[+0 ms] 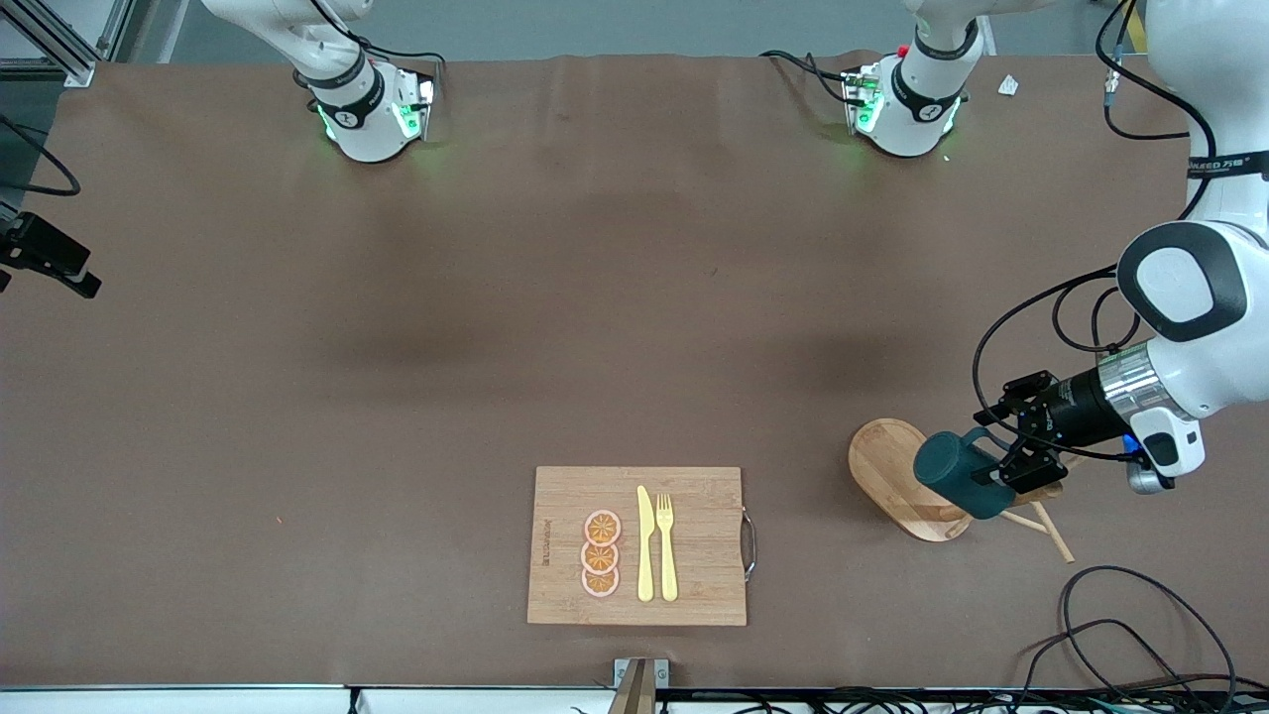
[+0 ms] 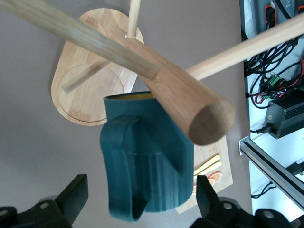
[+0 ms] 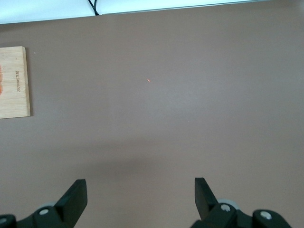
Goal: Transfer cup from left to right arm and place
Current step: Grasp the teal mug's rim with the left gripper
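You see the cup (image 2: 147, 161) hanging straight ahead, at twelve o'clock, between the wide-open, empty left gripper (image 2: 140, 202) fingers; the right gripper (image 3: 140, 202) waits open.

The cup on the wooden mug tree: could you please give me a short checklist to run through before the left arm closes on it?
1. Left gripper open: ok, its fingers stand wide apart.
2. Cup between those fingers: ok, in the left wrist view the ribbed body and handle sit between them, not yet gripped.
3. Cup free to lift: not ok, it hangs on a peg of the mug tree.
4. Finger contact with the cup: cannot tell.
5. Right gripper ready for handover: ok, open, waiting over bare table.
6. Cutting board away from the cup: ok, it lies toward the table's middle.
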Controlling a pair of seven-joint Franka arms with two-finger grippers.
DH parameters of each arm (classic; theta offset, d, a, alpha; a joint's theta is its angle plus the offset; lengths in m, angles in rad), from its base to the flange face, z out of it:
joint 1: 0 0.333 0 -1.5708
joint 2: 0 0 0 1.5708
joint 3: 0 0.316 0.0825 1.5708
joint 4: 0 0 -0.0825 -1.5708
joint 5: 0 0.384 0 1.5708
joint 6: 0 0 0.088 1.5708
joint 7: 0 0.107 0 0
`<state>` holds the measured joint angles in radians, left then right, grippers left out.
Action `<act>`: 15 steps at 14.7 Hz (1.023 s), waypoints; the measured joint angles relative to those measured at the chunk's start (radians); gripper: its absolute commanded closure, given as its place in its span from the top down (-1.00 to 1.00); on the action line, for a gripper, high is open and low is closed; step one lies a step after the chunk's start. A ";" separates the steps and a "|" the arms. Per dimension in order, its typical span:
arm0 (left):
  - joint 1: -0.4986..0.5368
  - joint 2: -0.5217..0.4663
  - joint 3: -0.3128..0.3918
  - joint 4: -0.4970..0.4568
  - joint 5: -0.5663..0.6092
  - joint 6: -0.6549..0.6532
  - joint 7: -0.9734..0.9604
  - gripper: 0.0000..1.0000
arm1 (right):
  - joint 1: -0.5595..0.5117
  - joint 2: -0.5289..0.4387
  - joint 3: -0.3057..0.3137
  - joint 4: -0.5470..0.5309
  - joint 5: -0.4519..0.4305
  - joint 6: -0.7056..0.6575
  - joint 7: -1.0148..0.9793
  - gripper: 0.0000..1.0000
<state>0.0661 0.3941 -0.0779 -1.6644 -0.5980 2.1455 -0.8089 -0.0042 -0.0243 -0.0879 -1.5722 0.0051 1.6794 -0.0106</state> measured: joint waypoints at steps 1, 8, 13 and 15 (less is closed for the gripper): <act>0.000 0.005 0.000 0.002 -0.003 0.007 0.000 1.00 | 0.000 0.000 0.000 0.000 0.000 0.000 0.000 1.00; -0.002 0.032 -0.003 0.015 -0.006 0.013 0.000 1.00 | 0.000 0.000 0.000 0.000 0.000 0.000 0.000 1.00; -0.002 0.056 -0.004 0.033 -0.025 0.018 0.000 1.00 | 0.000 0.000 0.000 0.000 0.000 0.000 0.000 1.00; -0.004 0.063 -0.004 0.036 -0.026 0.019 0.000 1.00 | 0.000 0.000 0.000 0.000 0.000 0.000 0.000 1.00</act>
<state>0.0624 0.4571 -0.0822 -1.6282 -0.6242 2.1643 -0.8088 -0.0041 -0.0242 -0.0879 -1.5722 0.0051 1.6794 -0.0107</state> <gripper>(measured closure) 0.000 0.000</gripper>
